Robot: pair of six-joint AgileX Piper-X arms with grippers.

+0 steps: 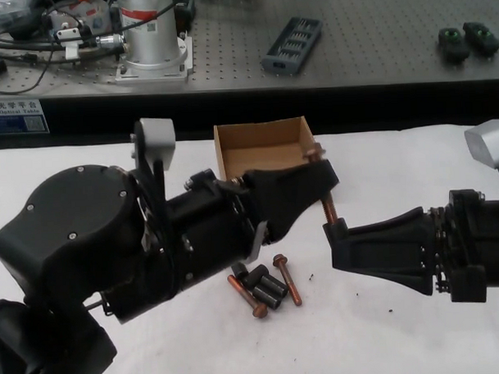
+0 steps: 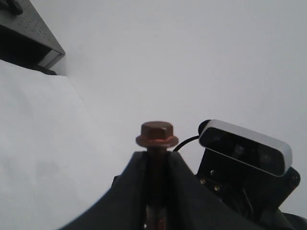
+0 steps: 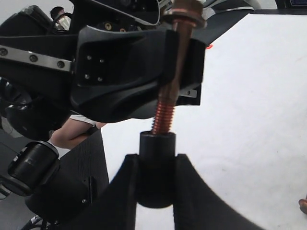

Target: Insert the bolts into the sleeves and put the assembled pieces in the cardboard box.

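Clamped in the left gripper [image 1: 319, 175], the bolt [image 3: 169, 100] stands upright — threaded tip just at the mouth of the sleeve [image 3: 157, 143] pinched below in the right gripper [image 1: 335, 232].

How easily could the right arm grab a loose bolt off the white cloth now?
Probably not yet. The right gripper is shut on a black sleeve, held up to the bolt in the left gripper, so it is occupied. The loose bolts lie uncovered on the white cloth; once freed, likely yes.
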